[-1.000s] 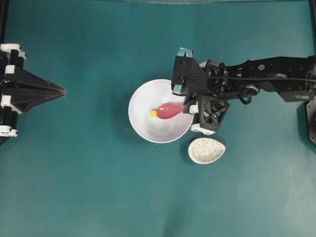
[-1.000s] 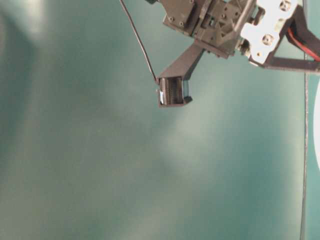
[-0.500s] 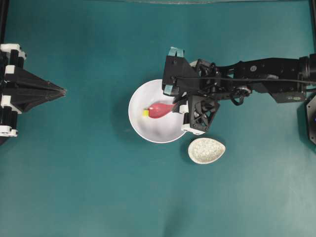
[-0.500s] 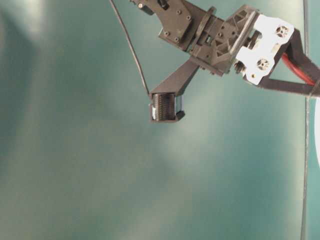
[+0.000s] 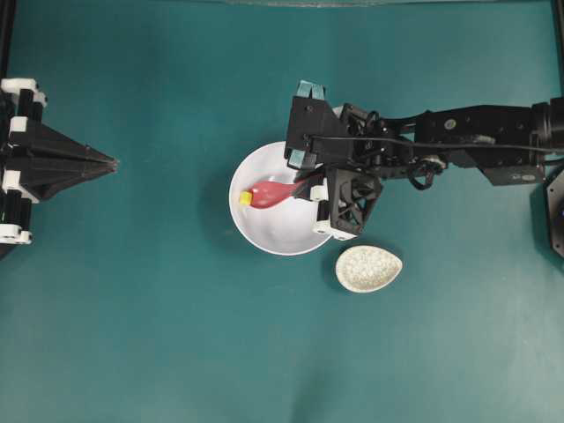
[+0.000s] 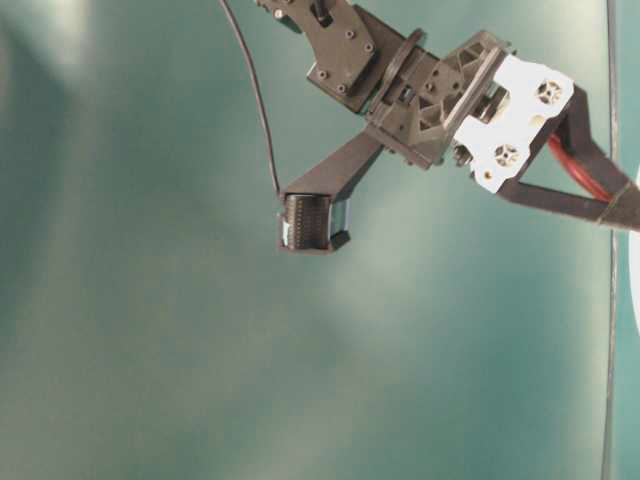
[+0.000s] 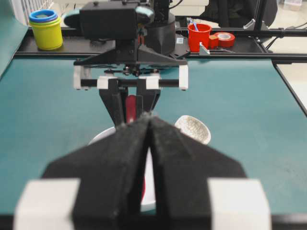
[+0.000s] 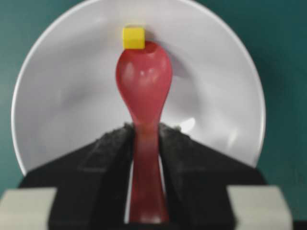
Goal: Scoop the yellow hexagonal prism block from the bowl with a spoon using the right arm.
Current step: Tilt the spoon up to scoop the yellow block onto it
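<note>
The white bowl [image 5: 284, 231] sits mid-table; it also shows in the right wrist view [image 8: 67, 100] and the left wrist view [image 7: 101, 137]. My right gripper [image 5: 306, 188] is shut on the handle of the pink-red spoon [image 5: 267, 193], whose scoop [image 8: 144, 79] lies inside the bowl. The yellow block [image 5: 245, 198] sits in the bowl, touching the scoop's tip near the far wall [image 8: 133, 37]. My left gripper [image 5: 113, 163] rests shut and empty at the table's left edge, far from the bowl; its fingers [image 7: 129, 158] meet at the tips.
A small speckled oval dish [image 5: 368, 268] lies just right of and below the bowl, under my right wrist. The right arm [image 5: 476, 145] stretches in from the right edge. Beyond the table are a yellow cup [image 7: 45, 29] and a red cup [image 7: 199, 36].
My right gripper has pushed the spoon leftward across the bowl, and the yellow block has slid ahead of the scoop's tip toward the bowl's left wall. The left arm has not moved.
</note>
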Robot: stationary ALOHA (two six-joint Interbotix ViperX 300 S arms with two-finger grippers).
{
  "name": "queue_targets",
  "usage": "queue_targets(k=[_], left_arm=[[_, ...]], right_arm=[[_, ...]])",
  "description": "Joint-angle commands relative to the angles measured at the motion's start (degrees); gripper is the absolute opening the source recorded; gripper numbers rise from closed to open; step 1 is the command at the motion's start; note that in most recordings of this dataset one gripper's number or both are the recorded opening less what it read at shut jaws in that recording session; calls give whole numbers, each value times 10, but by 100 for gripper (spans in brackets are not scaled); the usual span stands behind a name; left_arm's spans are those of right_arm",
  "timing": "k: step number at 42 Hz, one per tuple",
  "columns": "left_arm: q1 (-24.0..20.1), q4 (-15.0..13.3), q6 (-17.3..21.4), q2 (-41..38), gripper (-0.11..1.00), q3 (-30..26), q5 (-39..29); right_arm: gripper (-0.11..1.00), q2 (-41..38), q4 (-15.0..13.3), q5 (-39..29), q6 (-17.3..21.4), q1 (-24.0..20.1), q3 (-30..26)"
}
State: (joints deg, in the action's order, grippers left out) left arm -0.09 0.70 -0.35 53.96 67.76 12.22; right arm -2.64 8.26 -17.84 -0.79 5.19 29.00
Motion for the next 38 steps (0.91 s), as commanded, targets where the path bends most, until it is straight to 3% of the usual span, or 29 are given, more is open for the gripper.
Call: queue_targets(k=[1, 38], left_arm=[[0, 1, -1, -3, 0, -11, 2], [0, 1, -1, -3, 0, -11, 2]], right_arm=[[25, 10, 1, 11, 0, -2, -15], [25, 75, 3, 89, 4, -2, 29]])
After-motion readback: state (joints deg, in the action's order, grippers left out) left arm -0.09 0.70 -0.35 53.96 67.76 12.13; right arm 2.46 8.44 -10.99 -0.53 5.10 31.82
